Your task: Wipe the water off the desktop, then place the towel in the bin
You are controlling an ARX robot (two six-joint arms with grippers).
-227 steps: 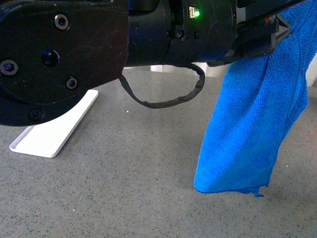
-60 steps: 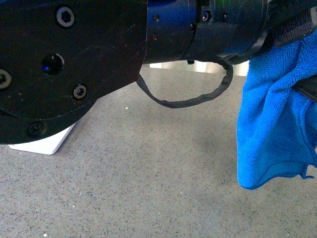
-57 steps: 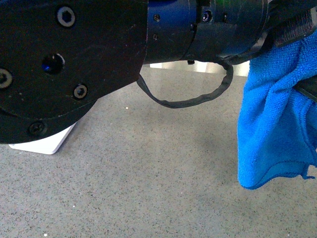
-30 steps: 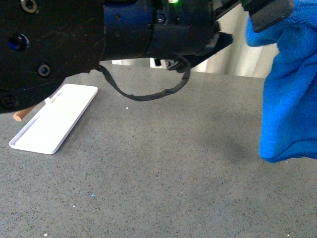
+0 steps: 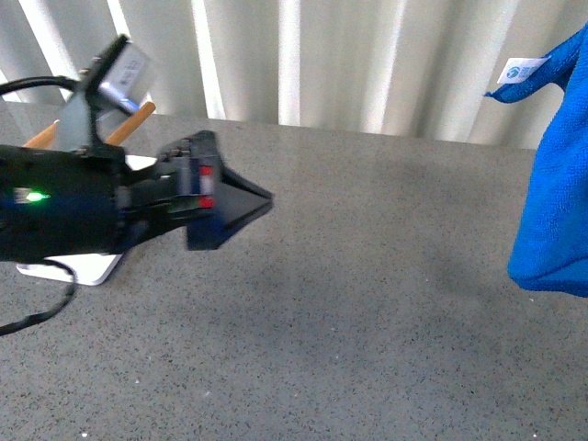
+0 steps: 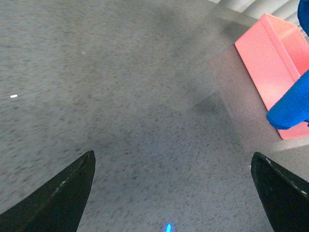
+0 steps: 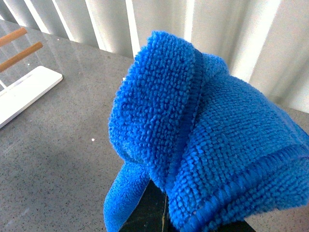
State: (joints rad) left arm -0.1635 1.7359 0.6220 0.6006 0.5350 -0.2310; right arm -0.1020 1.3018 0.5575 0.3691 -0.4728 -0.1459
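The blue towel [image 5: 551,184] hangs above the desktop [image 5: 367,312] at the far right of the front view, its white tag [image 5: 519,69] on top. In the right wrist view the towel [image 7: 203,130] is bunched over my right gripper [image 7: 161,212], which is shut on it; only a dark sliver of the fingers shows. My left gripper [image 5: 248,202] hovers low over the left of the desktop, open and holding nothing. In its own view the left gripper [image 6: 171,155] has bare desktop [image 6: 120,96] between its fingers. A pink bin [image 6: 270,53] stands on the desktop, with the towel [image 6: 292,108] hanging in front of it.
A white tray [image 5: 83,269] with wooden rods [image 5: 129,124] lies at the left, partly behind my left arm; the right wrist view also shows the tray [image 7: 24,92]. White vertical slats [image 5: 367,64] line the back edge.
My left arm has dropped away from the camera and now lies low at the left. The towel has gone up and further right, its lower edge lifted off the desktop.
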